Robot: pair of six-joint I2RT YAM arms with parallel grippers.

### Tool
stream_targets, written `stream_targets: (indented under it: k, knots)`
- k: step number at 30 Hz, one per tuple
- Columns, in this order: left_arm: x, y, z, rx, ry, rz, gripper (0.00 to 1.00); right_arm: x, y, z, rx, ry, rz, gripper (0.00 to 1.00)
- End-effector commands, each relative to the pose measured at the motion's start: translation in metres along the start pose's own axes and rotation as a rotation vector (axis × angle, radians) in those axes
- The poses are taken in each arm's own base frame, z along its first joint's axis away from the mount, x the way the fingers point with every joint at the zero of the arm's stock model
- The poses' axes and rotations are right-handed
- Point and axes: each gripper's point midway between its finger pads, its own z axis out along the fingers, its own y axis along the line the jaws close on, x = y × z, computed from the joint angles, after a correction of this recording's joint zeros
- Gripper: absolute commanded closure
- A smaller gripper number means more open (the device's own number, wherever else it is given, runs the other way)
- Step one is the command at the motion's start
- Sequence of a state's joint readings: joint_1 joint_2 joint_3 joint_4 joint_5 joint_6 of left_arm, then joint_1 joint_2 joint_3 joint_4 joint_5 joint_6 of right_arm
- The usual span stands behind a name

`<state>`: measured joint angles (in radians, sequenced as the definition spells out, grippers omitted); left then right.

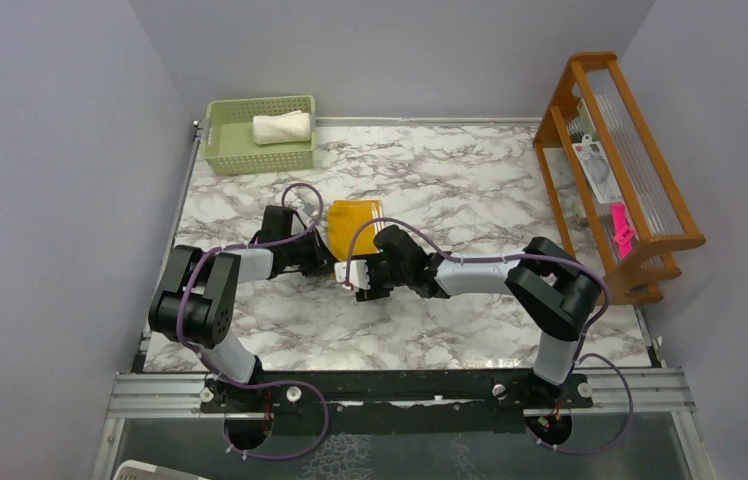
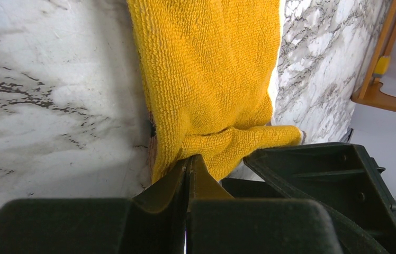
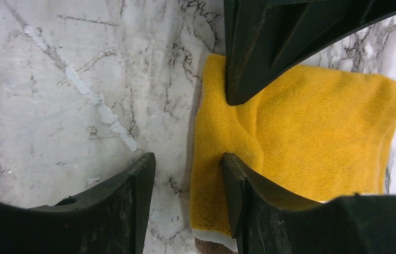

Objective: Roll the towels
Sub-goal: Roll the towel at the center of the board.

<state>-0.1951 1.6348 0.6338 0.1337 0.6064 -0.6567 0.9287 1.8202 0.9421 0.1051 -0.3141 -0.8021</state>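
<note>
marble-pattern tabletop [image 1: 470,180], white with grey veins, lilac walls around it. yellow towel [image 1: 353,222] lies flat mid-table: mustard terry, a brown strip showing at one edge, its near corner puckered into a small ridge. cream towel [image 1: 281,127] sits rolled inside the green basket [image 1: 260,158] at the far left corner. wooden rack [image 1: 655,243] stands at the right edge, well apart. both arms crowd the yellow towel's near edge. left gripper [image 2: 188,165] is clamped tight on the puckered edge. right gripper [image 3: 186,172] is just beside it, jaws half apart: one finger on bare marble, the other over the cloth, the towel's edge between them.
</note>
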Motion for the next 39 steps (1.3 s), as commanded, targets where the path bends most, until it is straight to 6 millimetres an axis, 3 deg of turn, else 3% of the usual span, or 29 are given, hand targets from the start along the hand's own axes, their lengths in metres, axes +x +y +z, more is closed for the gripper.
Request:
stream_targets:
  k: [1,11,18,23,26,31,36,39]
  knots:
    - [0.019,0.068,0.0,-0.259,0.02,-0.039,1.0,0.009,-0.014,0.006,0.076,0.048,-0.026,0.48]
    - [0.018,0.067,-0.002,-0.261,0.015,-0.036,1.0,0.049,-0.004,0.004,0.071,0.205,-0.001,0.5]
    - [0.013,0.063,-0.005,-0.254,0.008,-0.033,1.0,0.076,0.032,0.004,-0.125,0.304,0.078,0.76]
    - [0.007,0.056,-0.01,-0.239,0.0,-0.033,1.0,0.086,0.048,0.005,-0.205,0.346,0.123,0.84]
    - [0.002,0.052,-0.013,-0.224,-0.007,-0.034,1.0,0.09,0.056,0.007,-0.247,0.368,0.165,0.98]
    - [-0.018,0.032,-0.024,-0.141,-0.04,-0.021,1.0,0.064,0.052,0.005,-0.271,0.271,0.3,0.99]
    - [-0.072,-0.001,-0.061,-0.043,-0.139,0.074,1.0,0.022,0.021,-0.016,-0.281,0.086,0.552,0.99]
    - [-0.095,-0.024,-0.082,-0.009,-0.204,0.146,1.0,0.006,0.014,-0.026,-0.362,0.007,0.728,0.99]
